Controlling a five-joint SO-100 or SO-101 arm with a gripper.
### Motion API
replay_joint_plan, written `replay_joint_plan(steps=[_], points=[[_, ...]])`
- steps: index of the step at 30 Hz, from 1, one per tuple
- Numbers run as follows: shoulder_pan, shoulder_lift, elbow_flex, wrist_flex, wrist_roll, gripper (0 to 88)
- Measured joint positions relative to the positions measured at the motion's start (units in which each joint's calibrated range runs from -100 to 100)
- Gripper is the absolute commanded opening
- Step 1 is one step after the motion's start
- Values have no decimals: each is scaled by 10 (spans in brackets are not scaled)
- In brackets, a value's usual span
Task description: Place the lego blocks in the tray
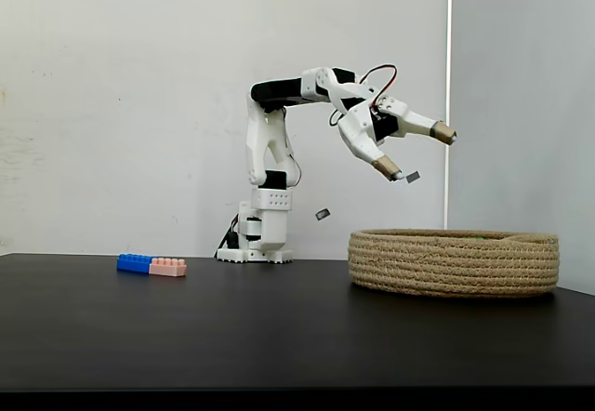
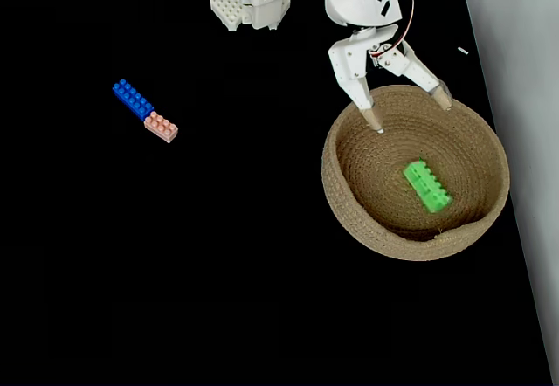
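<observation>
Nearest the camera in a fixed view is the tray (image 1: 454, 262), a wide, shallow basket of coiled tan rope standing on the black counter (image 1: 279, 327) at the right. In a fixed view from above, the tray (image 2: 349, 198) holds the green brick (image 2: 426, 186), which lies on its side on the basket floor, right of centre, studs facing right and set diagonally. It touches neither the wall nor the end effector.

Blue brick (image 2: 132, 99) and pink brick (image 2: 161, 127) lie on the counter at the left, well apart from the tray. They are butted end to end in one diagonal line, the blue one farther from the camera in the view from above. In the side-on fixed view the blue brick (image 1: 134, 263) is to the left and the pink brick (image 1: 168, 267) to the right, both resting flat.

End effector (image 1: 416, 153) hangs above the tray's far rim, clear of the rope. Its jaws stand wide apart and hold nothing. In the view from above, the end effector (image 2: 410, 112) has one tan fingertip (image 2: 375, 122) over the inner wall and the other over the rim.

Arm base (image 1: 257, 236) is mounted at the rear of the counter, between the brick pair and the tray. Open counter surface separates the two bricks from the tray, with no object lying between them. A white wall (image 1: 121, 104) stands behind the counter.
</observation>
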Motion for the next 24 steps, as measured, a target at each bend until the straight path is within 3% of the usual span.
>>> replay_joint_plan(steps=[6, 11, 17, 24], points=[[99, -36, 1, 93, -23, 363], [262, -56, 36, 180, -24, 335], [450, -4, 18, 266, -63, 348], [542, 106, -52, 322, -128, 333]])
